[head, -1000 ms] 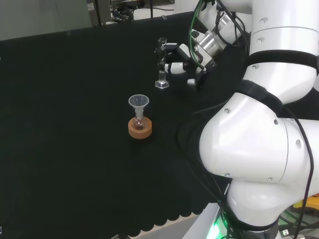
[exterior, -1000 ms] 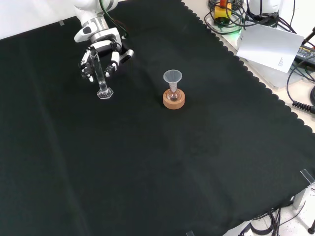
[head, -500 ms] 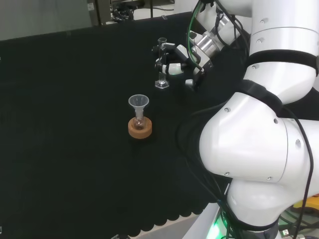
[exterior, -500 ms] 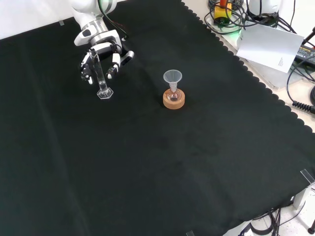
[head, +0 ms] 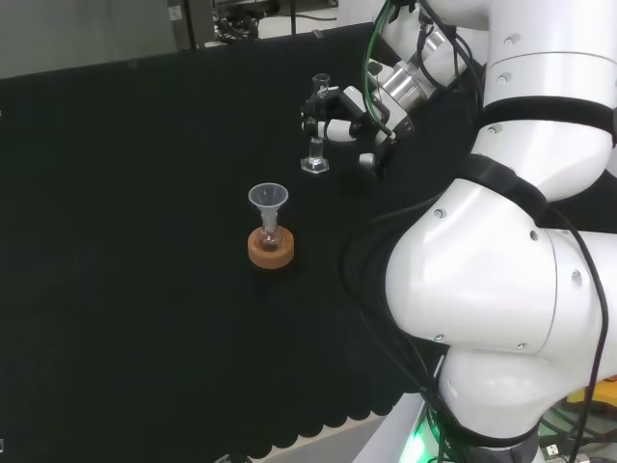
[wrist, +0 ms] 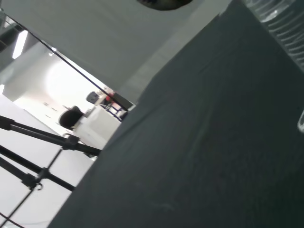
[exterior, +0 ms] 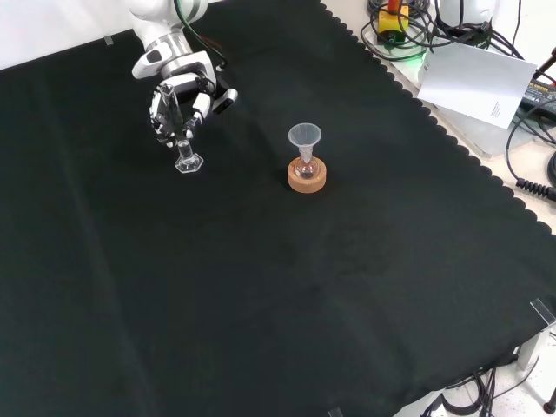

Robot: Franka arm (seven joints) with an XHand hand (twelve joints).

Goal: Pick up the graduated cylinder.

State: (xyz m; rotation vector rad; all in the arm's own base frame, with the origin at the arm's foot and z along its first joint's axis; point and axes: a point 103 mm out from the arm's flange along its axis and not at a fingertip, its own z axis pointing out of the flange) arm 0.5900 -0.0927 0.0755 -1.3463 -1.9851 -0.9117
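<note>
The desk (exterior: 365,287), draped in black cloth, carries two small groups of ware, well apart. Over its far part in the front view the white arm (head: 501,289) holds the hand (exterior: 178,100) nearly still round the graduated cylinder (exterior: 185,156), which stands upright on its clear hexagonal foot. The black and white fingers (exterior: 198,106) are curled in round the upper half of the tube, closed on it from both sides, so that in the front view only the lower tube and the foot stay plainly visible. In the head view the cylinder's open top (head: 319,78) pokes up above the fingers and the foot (head: 314,165) sits below them; whether the foot touches the cloth or hangs just clear of it cannot be told. To the right in the front view a cork ring (exterior: 307,177) holds a small flask, hard to make out, with a clear funnel (exterior: 304,136) set in its neck.
</note>
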